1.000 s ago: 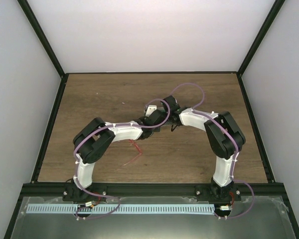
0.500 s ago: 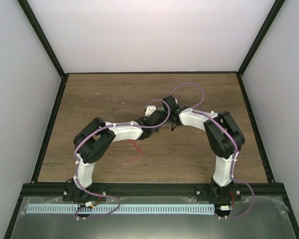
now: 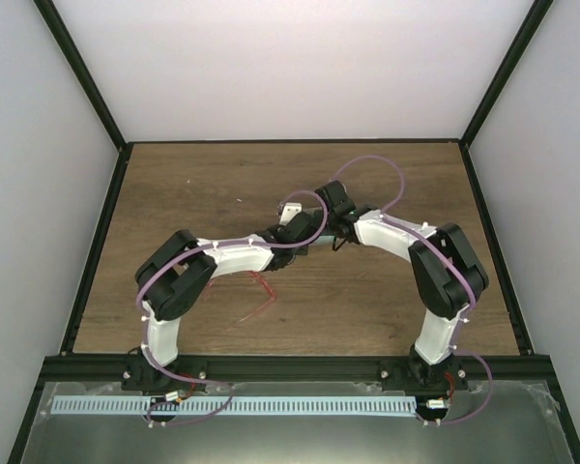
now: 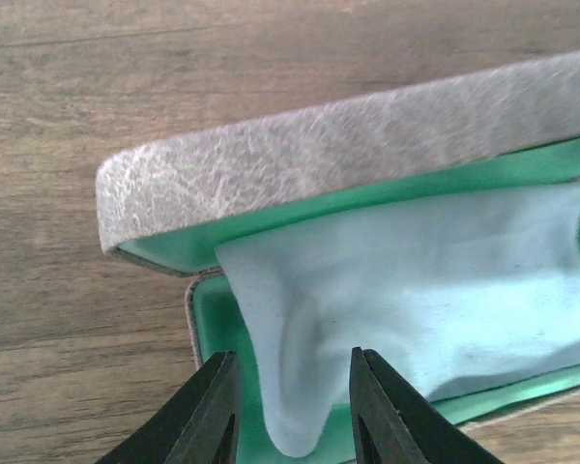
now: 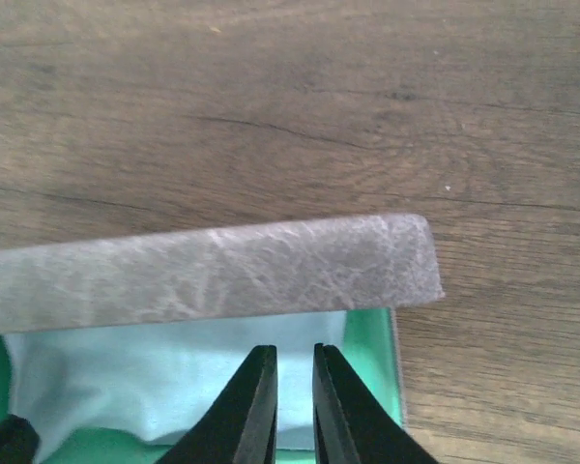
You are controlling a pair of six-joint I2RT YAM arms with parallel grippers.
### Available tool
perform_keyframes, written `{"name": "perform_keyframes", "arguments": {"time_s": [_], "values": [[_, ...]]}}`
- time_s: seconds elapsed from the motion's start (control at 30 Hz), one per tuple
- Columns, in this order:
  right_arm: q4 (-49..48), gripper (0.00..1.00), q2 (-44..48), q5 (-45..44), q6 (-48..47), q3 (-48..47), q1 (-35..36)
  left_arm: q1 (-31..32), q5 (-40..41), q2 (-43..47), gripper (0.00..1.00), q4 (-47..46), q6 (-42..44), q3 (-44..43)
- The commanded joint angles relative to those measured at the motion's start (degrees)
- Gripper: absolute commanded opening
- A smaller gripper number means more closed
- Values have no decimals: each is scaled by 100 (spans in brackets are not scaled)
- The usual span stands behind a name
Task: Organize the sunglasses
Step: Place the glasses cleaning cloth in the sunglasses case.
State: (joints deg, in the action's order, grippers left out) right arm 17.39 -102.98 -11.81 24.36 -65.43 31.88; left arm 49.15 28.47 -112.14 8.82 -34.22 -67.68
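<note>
The sunglasses (image 3: 262,290), thin red wire frame, lie on the table in the top view, partly under my left forearm; neither wrist view shows them. The grey case (image 4: 348,155) stands open with its green lining showing, and the pale blue cloth (image 4: 416,280) lies inside it. My left gripper (image 4: 295,411) is open, its fingers either side of a hanging corner of the cloth. My right gripper (image 5: 293,387) is shut to a narrow gap over the cloth (image 5: 145,377), just below the case lid (image 5: 203,275). In the top view the case is hidden under both wrists.
Both arms meet over the middle of the wooden table (image 3: 174,193), their wrists close together. Black frame rails and white walls border the table on the left, right and far sides.
The right wrist has risen slightly. The right arm's elbow has moved a little right and the left elbow a little lower. The sunglasses have not moved.
</note>
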Motion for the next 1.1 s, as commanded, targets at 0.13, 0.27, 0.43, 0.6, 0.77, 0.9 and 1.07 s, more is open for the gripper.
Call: {"name": "perform_keyframes", "arguments": {"time_s": [0.13,0.27,0.43,0.6,0.77,0.9,1.07], "values": [[-600,1,166,1011,104,270,-50,-20,-476,423,25,-152,12,-60],[-978,1,195,1280,238,509,-55,-28,-616,296,5,-173,3,-177],[-1111,1,362,1173,285,658,-50,-33,-836,142,4,-328,-10,-225],[-1094,1,604,992,295,790,-50,-46,-831,-3,4,-314,-49,-301],[-890,1,919,903,272,832,-55,-37,-785,428,9,-480,-1,86],[-691,1,1136,1019,255,803,-50,-34,-691,757,22,-285,55,216],[-612,1,1472,1150,217,905,-55,-34,-676,1084,29,-226,25,422]]}}
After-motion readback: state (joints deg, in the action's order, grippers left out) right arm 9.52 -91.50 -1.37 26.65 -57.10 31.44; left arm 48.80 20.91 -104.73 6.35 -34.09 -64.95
